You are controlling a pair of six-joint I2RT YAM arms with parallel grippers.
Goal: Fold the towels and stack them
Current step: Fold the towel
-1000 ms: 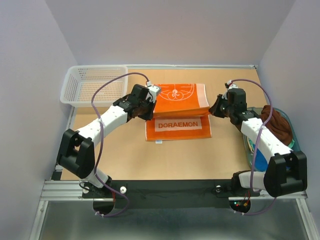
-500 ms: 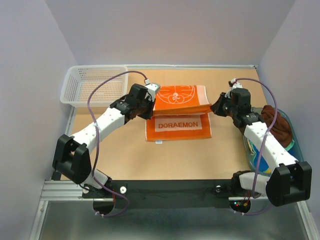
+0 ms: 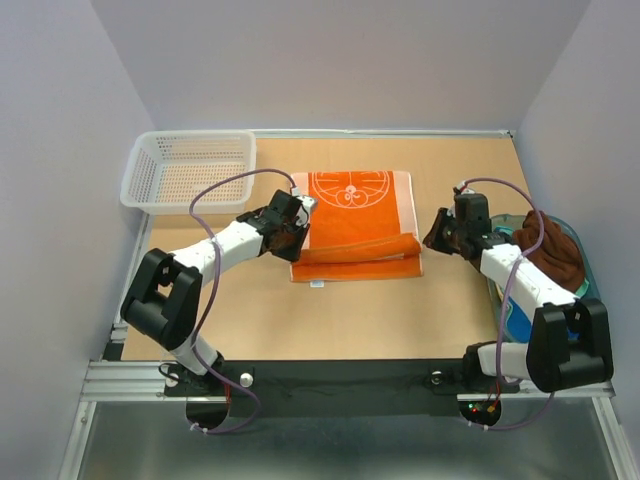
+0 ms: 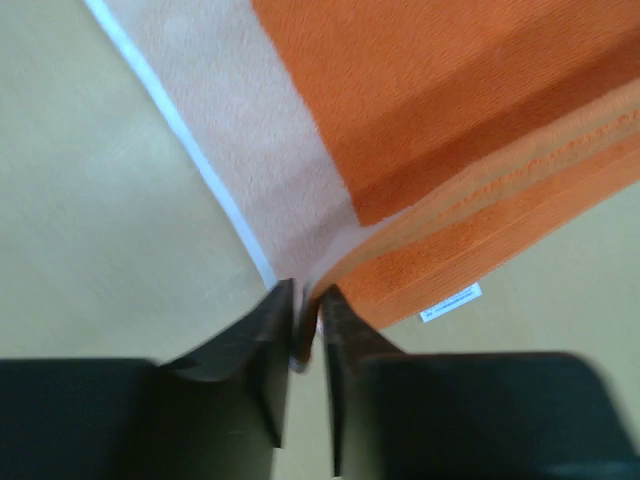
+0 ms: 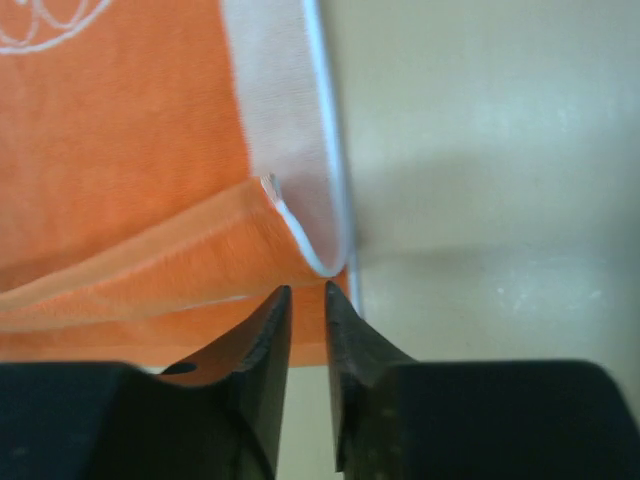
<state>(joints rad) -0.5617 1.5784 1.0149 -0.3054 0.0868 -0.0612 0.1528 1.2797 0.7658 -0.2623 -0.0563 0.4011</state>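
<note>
An orange towel (image 3: 355, 200) with a white circle pattern and pale borders lies flat mid-table, its near part doubled over into a thick fold. My left gripper (image 3: 293, 238) sits low at the fold's left end. In the left wrist view its jaws (image 4: 305, 295) are slightly open, with the corner of the towel (image 4: 450, 120) still between them. My right gripper (image 3: 432, 232) is at the fold's right end, open (image 5: 307, 292). The curled corner of the towel (image 5: 120, 150) lies just past its tips. A dark brown towel (image 3: 552, 250) is heaped in the tub at the right.
A white mesh basket (image 3: 135, 180) stands at the back left corner. The translucent blue-green tub (image 3: 505, 312) sits against the right wall beside the right arm. Grey walls close in the table on three sides.
Both grippers came toward the near edge and down, laying the held towel edge over the lettered band, which is now covered. Both pairs of jaws have parted.
</note>
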